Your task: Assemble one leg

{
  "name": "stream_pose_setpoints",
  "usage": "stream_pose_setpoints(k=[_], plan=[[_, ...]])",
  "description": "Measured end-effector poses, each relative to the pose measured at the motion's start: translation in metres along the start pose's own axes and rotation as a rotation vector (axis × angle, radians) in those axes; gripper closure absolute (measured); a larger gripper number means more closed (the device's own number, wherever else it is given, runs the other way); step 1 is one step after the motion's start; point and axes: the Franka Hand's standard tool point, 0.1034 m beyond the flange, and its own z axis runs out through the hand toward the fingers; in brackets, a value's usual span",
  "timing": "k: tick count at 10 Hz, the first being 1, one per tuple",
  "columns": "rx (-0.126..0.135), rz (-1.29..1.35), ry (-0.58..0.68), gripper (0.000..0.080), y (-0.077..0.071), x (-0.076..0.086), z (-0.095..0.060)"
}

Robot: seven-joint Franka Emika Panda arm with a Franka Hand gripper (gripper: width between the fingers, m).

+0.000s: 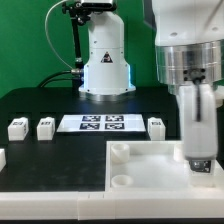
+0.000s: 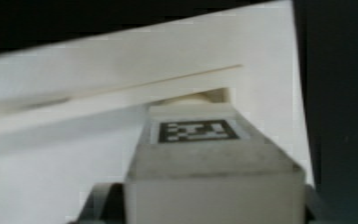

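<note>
Large white tabletop piece (image 1: 150, 170) lay in the foreground, round sockets at its corners. Gripper (image 1: 197, 158) hung over its near corner on the exterior view's right, clamped on the leg (image 2: 201, 150). Judged: keep leg upright, centre over socket, press straight, then twist gently. Spare legs (image 1: 45, 127) stood behind.

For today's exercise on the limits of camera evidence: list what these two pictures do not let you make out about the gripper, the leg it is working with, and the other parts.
- Gripper fingertips: wrist view, cut off by the bottom edge.
- Held leg: wrist view, upper end cut off; whether it is seated in the tray stays unclear.
- Tags on the loose legs: exterior view, too small to read.
- Tray surface: wrist view, blurred.
</note>
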Motion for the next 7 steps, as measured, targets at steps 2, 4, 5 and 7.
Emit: stream_pose_setpoints(k=[2, 4, 5, 7], plan=[[0.003, 0.124, 0.005, 0.0507, 0.0000, -0.0005, -0.0007], [0.008, 0.157, 0.021, 0.0505, 0.0000, 0.0011, -0.0016], [0.009, 0.151, 0.019, 0.0504, 0.0001, 0.0008, -0.0017], [0.007, 0.115, 0.015, 0.0323, 0.0013, -0.0010, -0.0006]])
